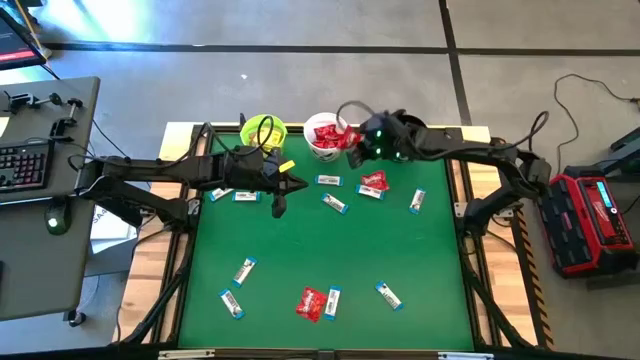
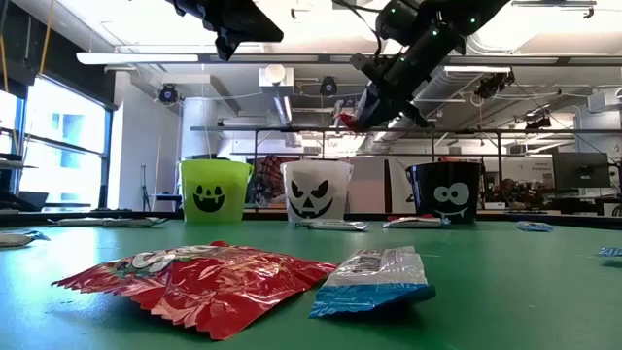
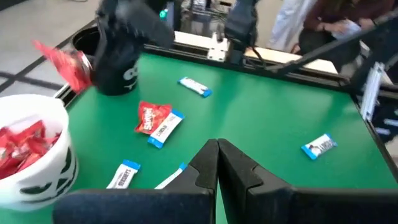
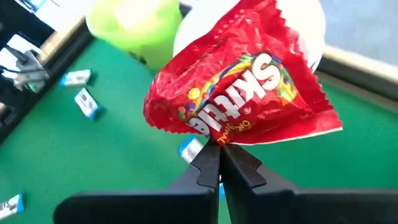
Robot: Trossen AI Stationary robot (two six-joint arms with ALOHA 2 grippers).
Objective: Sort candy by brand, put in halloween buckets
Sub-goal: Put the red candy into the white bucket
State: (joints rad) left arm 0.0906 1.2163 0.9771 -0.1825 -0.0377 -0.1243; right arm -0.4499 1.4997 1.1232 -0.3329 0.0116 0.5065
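Delivery is under way: right gripper (image 4: 219, 163), clamped on a red packet (image 4: 239, 93), needs release over the white bucket (image 1: 322, 136); left gripper (image 3: 217, 155) waits closed, empty.

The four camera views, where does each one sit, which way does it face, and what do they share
High view: overhead, looking straight down; both arms show.
Low view: table height, facing the green, white and black buckets; arms overhead.
Left wrist view: past the shut left gripper across the table.
Right wrist view: past the right gripper, shut on a red packet.
Shared: the white bucket and that held packet.
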